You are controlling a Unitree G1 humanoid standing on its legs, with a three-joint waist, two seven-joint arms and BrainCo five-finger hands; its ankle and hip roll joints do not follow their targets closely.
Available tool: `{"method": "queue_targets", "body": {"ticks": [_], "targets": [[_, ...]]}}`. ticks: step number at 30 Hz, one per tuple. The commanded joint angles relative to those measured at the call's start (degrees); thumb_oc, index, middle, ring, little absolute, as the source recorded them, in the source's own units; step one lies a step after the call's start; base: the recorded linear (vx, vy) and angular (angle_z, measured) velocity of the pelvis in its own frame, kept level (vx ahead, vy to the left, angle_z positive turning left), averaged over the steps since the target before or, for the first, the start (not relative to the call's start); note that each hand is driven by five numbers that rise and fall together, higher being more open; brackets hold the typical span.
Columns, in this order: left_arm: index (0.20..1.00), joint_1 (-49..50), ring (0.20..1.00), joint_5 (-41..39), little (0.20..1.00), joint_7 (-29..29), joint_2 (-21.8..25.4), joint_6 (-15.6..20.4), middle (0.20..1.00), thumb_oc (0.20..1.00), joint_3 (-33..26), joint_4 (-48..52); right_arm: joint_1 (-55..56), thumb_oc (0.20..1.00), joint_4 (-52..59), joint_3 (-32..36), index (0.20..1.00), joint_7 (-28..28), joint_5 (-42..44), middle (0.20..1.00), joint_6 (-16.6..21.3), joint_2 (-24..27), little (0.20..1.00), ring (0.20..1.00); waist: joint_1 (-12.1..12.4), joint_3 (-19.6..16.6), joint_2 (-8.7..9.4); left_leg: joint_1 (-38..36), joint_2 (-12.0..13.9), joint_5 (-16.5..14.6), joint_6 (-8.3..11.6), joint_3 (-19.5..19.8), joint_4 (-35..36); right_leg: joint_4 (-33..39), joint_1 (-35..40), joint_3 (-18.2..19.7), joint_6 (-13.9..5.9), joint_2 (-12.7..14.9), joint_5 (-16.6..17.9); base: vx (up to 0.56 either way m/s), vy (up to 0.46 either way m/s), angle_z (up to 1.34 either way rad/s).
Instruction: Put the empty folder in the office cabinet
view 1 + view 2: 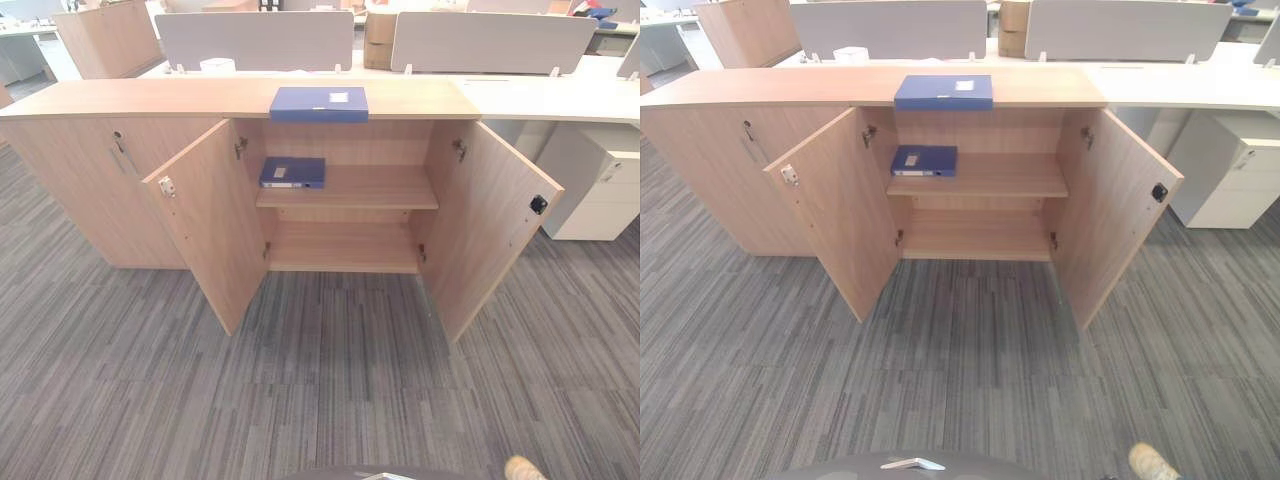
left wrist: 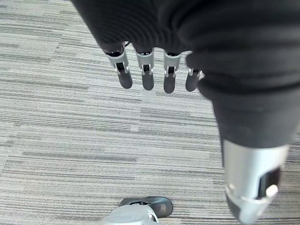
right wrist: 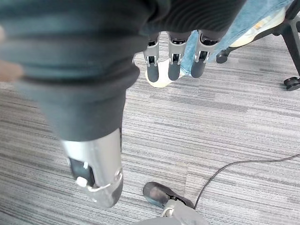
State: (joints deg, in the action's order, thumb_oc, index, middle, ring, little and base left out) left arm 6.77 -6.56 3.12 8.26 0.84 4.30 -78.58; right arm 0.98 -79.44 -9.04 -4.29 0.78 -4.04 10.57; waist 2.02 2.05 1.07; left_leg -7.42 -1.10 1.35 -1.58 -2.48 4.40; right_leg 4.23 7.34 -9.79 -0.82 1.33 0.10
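In the left eye view a low wooden office cabinet (image 1: 240, 98) stands with both doors swung wide, so its two shelves lie exposed and ready to take something; one blue folder (image 1: 319, 103) lies flat on the cabinet's top, at its front edge right above the open compartment — likely the one to be stowed, though whether it is empty cannot be told — while a second blue folder (image 1: 293, 172) rests at the left end of the upper shelf (image 1: 370, 187). The right eye view gives the same layout, with the lower shelf (image 1: 975, 235) bare and a person's shoe (image 1: 1152, 463) on the carpet near the bottom edge. In the left wrist view the left hand (image 2: 150, 70) hangs over the carpet, fingers straight and relaxed, holding nothing. In the right wrist view the right hand (image 3: 176, 58) hangs likewise, fingers straight and empty, with a person's jeans and shoe beyond — both arms look parked, the pick-up not yet begun.
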Motion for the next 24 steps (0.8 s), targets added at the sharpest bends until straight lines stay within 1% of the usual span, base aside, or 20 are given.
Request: {"method": "queue_targets", "body": {"ticks": [1, 24], "targets": [[1.000, -2.18, 1.000, -1.98, 1.000, 0.07, 0.99, 0.83, 1.000, 1.000, -1.55, -3.31, -4.14, 1.000, -4.47, -0.68, 1.000, -0.38, 1.40, 1.000, 0.33, 1.56, 1.000, 1.000, -0.02, -0.48, 1.04, 0.96, 2.45, -4.22, 3.71, 0.45, 0.60, 0.77, -1.48, 0.46, -6.10, 4.36, -0.63, 0.00, 0.000, 0.00], [1.000, -2.26, 1.000, -0.64, 1.000, -0.98, 0.98, 0.41, 1.000, 1.000, -0.52, -4.61, -4.34, 1.000, -4.49, -1.63, 1.000, -0.04, 0.55, 1.000, 0.20, 1.56, 1.000, 1.000, -0.21, -0.58, 0.96, 0.77, 2.57, -4.31, 3.73, 0.14, 0.60, 0.77, -1.51, 0.58, -6.06, 4.42, -0.55, 0.00, 0.000, 0.00]]}}
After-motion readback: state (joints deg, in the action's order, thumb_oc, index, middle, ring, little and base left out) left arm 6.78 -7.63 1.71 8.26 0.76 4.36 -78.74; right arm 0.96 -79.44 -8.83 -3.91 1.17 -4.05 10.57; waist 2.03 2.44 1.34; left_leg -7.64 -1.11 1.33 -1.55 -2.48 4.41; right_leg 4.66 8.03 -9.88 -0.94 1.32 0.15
